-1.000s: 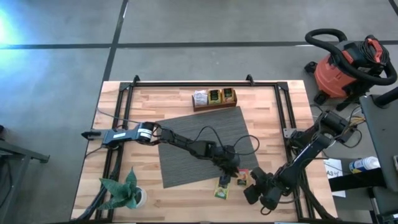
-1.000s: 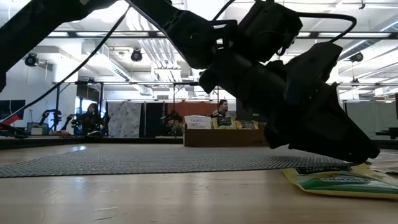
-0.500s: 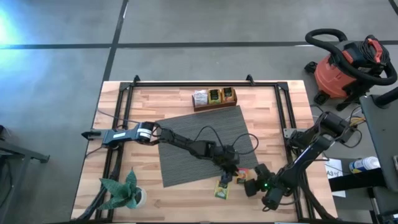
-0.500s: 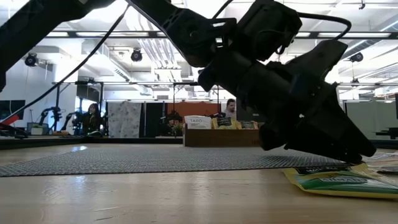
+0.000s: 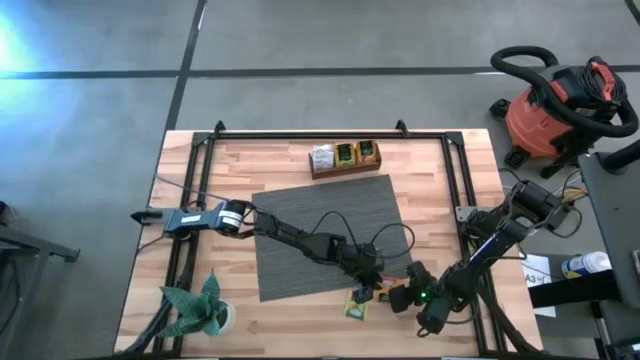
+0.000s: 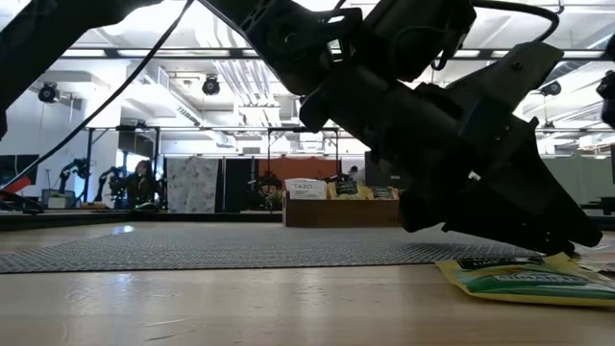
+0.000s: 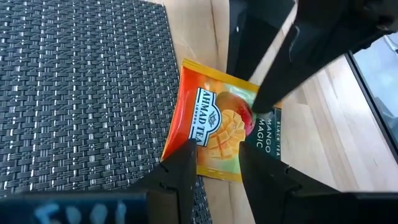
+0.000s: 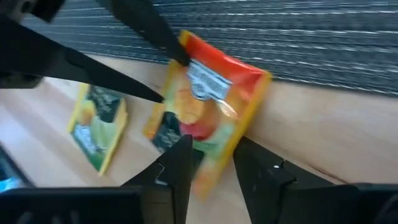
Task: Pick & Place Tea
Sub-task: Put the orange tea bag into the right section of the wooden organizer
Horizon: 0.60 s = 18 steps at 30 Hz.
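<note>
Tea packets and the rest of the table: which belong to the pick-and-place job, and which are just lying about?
Job:
- orange tea packet
- green tea packet
- wooden tea box
- grey mat
- left gripper
- right gripper

Lying about:
- potted plant
- shop vacuum

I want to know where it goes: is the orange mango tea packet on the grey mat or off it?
Mostly off: the orange mango tea packet lies on bare wood, one edge at the grey mat.

Glossy packet (image 7: pixel 214 127), woven mat (image 7: pixel 81 93), wood table (image 7: pixel 323 137)

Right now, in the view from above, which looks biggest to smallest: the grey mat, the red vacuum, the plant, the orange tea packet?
1. grey mat
2. red vacuum
3. plant
4. orange tea packet, mostly hidden by the arms
</note>
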{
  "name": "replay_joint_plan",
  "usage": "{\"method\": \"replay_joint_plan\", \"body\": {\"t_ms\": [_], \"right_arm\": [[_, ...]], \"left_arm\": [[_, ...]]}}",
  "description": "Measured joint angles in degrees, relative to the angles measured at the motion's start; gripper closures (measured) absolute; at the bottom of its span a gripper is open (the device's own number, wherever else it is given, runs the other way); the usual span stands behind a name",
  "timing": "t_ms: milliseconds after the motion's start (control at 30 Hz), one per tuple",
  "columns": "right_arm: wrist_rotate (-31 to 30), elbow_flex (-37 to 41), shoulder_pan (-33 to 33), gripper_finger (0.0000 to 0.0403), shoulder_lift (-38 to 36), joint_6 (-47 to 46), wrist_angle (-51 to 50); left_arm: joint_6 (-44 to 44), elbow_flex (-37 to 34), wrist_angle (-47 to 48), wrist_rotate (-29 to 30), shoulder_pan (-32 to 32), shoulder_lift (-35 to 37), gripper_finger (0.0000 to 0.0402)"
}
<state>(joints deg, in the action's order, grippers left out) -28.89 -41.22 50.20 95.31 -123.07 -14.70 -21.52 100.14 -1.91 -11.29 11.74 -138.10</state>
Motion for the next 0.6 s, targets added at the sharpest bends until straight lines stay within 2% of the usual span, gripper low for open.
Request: {"method": "replay_joint_plan", "body": {"t_ms": [200, 467, 600], "right_arm": [[-0.6, 1.0, -0.6, 0.0299, 0.1, 2.4, 4.0], [-1.4, 0.3, -0.7, 0.0385, -0.5, 5.9, 3.0], [-2.4, -0.4, -0.7, 0.0393, -1.6, 7.8, 2.6]], "left_arm": [[-1.3, 0.0, -0.1, 0.4, 0.1, 0.0, 0.0278], [-1.8, 0.0, 0.6, 0.8, 0.5, 1.4, 0.0278], [-2.8, -0.2, 3.6, 0.6, 0.7, 4.2, 0.0278]]}}
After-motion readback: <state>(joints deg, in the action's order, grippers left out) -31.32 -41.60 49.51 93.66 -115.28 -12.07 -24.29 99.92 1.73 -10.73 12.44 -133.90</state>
